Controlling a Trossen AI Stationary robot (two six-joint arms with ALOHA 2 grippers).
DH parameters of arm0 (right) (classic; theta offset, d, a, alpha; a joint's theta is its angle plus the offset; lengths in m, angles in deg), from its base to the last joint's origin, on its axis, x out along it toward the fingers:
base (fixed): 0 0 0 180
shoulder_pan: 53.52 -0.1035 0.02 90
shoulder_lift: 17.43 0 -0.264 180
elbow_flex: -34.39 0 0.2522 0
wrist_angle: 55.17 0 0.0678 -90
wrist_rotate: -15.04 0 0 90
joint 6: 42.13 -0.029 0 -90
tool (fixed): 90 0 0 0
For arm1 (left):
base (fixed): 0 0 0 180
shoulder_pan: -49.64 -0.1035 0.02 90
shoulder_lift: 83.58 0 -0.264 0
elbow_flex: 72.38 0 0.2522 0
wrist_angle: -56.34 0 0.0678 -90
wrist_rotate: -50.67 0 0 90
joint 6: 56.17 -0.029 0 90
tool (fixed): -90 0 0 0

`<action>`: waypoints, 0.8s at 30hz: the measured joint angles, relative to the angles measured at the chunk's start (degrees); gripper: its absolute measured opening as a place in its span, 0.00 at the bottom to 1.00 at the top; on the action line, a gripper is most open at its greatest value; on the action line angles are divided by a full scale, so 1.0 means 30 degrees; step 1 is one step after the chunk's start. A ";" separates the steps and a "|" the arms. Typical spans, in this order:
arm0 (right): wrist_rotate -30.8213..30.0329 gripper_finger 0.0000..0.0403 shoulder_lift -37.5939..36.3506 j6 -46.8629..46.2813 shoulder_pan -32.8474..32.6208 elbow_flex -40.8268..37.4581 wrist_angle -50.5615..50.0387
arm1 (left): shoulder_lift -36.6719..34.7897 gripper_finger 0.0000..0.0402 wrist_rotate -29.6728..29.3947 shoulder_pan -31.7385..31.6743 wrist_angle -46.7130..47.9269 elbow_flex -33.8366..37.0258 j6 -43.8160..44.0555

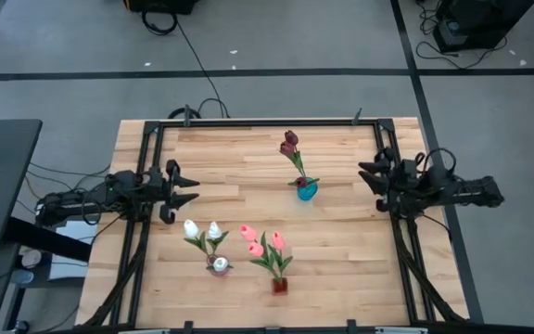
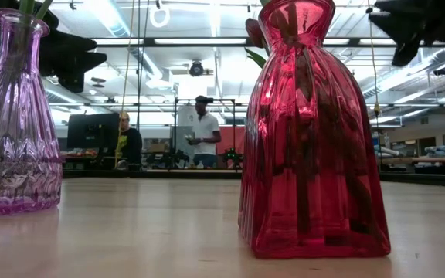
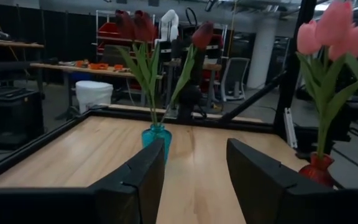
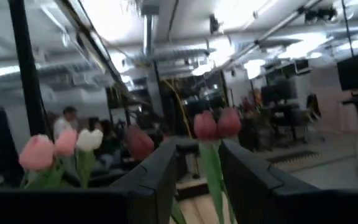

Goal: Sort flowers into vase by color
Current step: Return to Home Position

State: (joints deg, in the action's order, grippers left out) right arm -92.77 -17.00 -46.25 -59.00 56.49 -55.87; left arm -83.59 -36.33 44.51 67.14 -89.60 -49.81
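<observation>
Tabletop (image 1: 248,158): wood, black rails, workshop behind.
Left pincer (image 1: 193,191): fingers apart, empty.
Right pincer (image 1: 371,186): fingers apart, empty.
Maroon flowers (image 1: 290,144): in blue vase (image 1: 306,191), between the pincers, nearer the right.
White flowers (image 1: 202,229): in purple vase (image 1: 219,267), beside left pincer.
Pink flowers (image 1: 262,241): in red vase (image 1: 279,286), ahead-right of left pincer.
Long axis: near upright, heads up, fanning outward.
Risk: a retreating arm could likely snag a leaning stem and tip its narrow vase.
</observation>
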 joint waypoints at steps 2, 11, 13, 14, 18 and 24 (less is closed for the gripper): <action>0.0431 0.31 0.0040 -0.0551 0.0721 -0.1138 0.1442 | 0.0000 0.43 -0.0122 0.0000 0.0003 0.0000 -0.0124; 0.2396 0.21 0.0214 -0.1551 0.3274 -0.2669 0.3292 | 0.0009 0.37 -0.1279 0.0000 -0.1369 0.0000 -0.0547; 0.3363 0.20 0.0196 -0.1278 0.3657 -0.2669 0.3432 | 0.0000 0.37 -0.2329 0.0000 -0.1594 0.0000 -0.0343; 0.3668 0.20 0.0213 -0.1261 0.3799 -0.2669 0.3323 | 0.0000 0.37 -0.2792 0.0000 -0.1651 0.0000 -0.0161; 0.3610 0.20 0.0225 -0.1645 0.3965 -0.2669 0.3352 | 0.0000 0.37 -0.3995 0.0000 -0.1655 0.0000 -0.0151; 0.3326 0.20 0.0231 -0.2084 0.3965 -0.2669 0.3359 | 0.0000 0.37 -0.4129 0.0000 -0.1647 0.0000 -0.1117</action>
State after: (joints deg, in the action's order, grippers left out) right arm -82.80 -16.31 -52.50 -47.11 48.49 -45.79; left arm -83.59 -48.71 44.51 62.20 -89.60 -53.16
